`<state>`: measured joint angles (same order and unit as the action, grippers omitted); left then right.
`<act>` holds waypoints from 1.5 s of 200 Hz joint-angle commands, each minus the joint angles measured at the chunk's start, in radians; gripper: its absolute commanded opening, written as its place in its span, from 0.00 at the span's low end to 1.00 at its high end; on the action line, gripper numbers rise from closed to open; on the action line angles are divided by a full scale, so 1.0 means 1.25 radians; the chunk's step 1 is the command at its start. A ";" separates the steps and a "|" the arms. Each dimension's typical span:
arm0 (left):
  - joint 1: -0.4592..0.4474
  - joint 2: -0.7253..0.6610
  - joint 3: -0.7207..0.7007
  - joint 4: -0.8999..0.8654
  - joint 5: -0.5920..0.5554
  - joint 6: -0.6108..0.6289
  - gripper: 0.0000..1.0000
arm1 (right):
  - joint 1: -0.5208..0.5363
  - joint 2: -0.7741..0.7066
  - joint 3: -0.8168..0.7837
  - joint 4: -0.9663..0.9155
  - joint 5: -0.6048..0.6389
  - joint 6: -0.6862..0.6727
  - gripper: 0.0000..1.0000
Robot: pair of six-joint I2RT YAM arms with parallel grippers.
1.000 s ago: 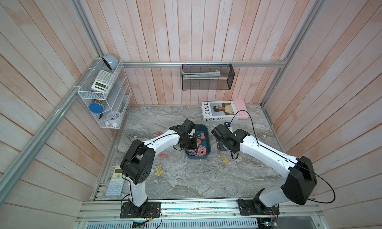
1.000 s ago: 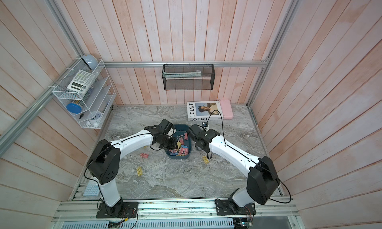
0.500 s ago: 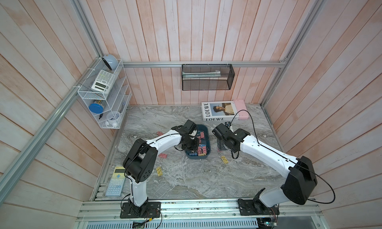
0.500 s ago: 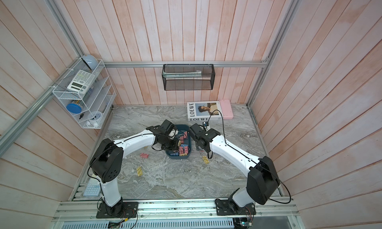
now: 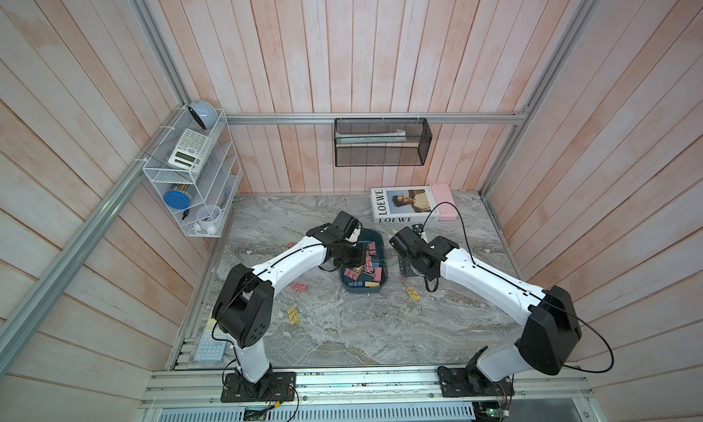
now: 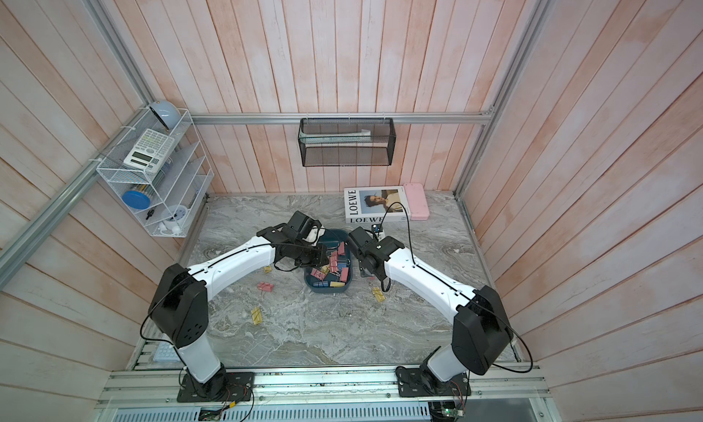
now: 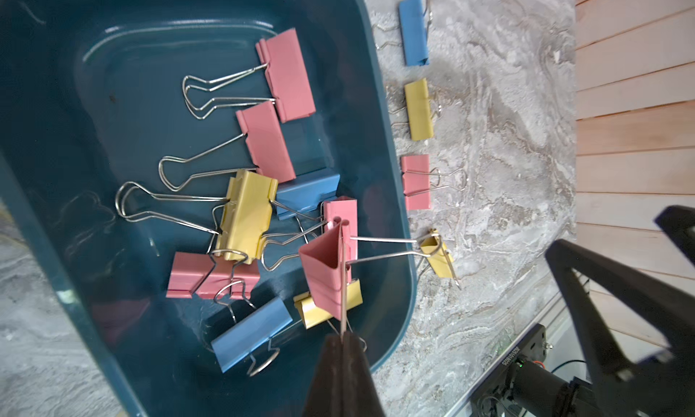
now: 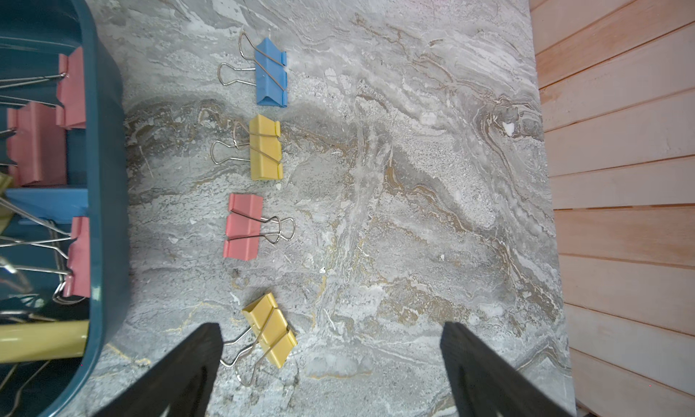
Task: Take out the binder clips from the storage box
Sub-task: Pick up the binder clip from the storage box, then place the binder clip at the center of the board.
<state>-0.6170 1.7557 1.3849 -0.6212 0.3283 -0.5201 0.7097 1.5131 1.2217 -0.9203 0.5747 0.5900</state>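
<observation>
Binder clips [image 7: 246,215] in storage box [image 7: 124,106], left tool [image 7: 343,339] clenched on pink clip [image 7: 326,272], right tool [image 8: 331,330] released.

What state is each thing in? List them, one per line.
storage box: holds many binder clips.
left gripper: shut on a wire handle.
pink binder clip: hangs from that handle, above the box.
right gripper: open, empty.
blue binder clip: out, lying on the table.
</observation>
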 commanded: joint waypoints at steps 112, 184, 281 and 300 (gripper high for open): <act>0.320 -0.241 -0.252 0.170 -0.046 -0.170 0.00 | -0.004 0.044 0.097 0.040 -0.020 -0.062 0.98; 0.498 0.040 -0.050 0.184 0.007 -0.136 0.00 | -0.002 0.067 0.131 0.034 -0.014 -0.071 0.98; 0.526 0.220 0.066 0.163 0.006 -0.125 0.04 | -0.003 0.116 0.179 0.010 0.008 -0.073 0.98; 0.526 0.219 0.064 0.164 0.012 -0.123 0.25 | -0.004 0.127 0.186 0.013 0.001 -0.077 0.98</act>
<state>0.0345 2.0193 1.4406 -0.4118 0.3286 -0.6956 0.7097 1.6451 1.4204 -0.8871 0.5610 0.5030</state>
